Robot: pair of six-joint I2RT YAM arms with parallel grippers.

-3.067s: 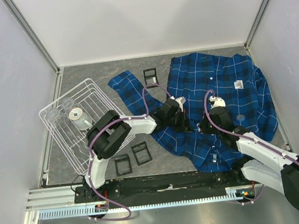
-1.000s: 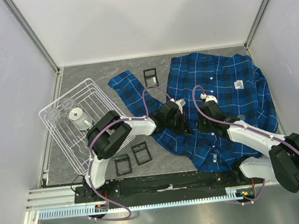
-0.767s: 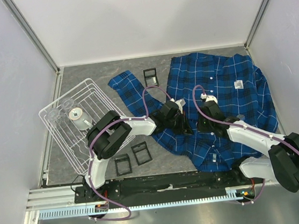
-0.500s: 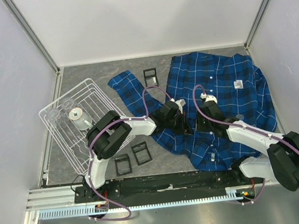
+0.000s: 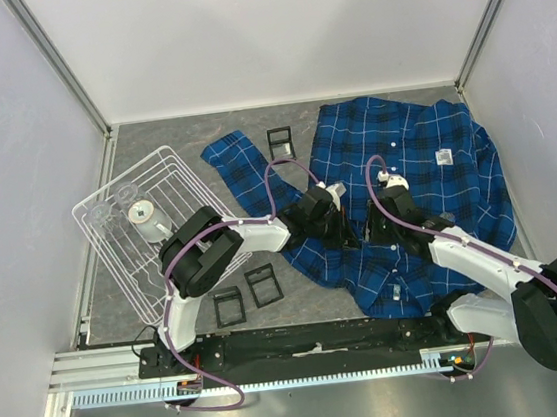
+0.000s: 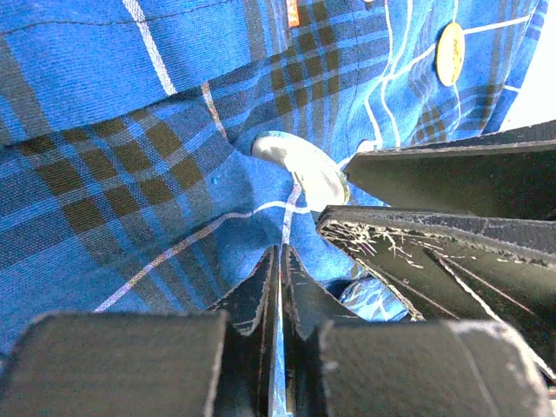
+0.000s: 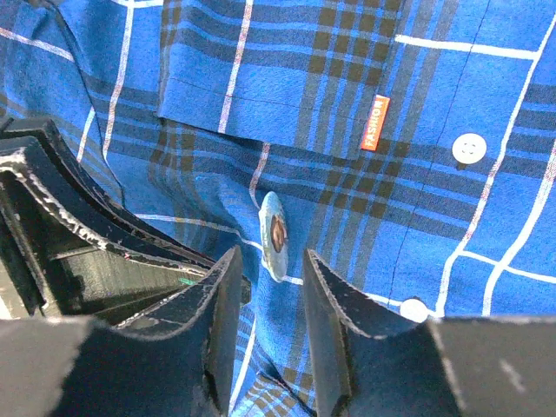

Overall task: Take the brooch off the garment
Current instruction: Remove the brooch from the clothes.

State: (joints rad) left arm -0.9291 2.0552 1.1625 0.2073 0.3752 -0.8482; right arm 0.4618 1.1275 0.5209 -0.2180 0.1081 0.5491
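Just ahead of right gripper, brooch

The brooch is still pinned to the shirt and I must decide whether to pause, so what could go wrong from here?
1. The right gripper, open over the brooch, may pinch cloth too and drag the garment.
2. The left gripper holds only a thin fold beside it, which may slip.
3. Both grippers sit very close and could collide.
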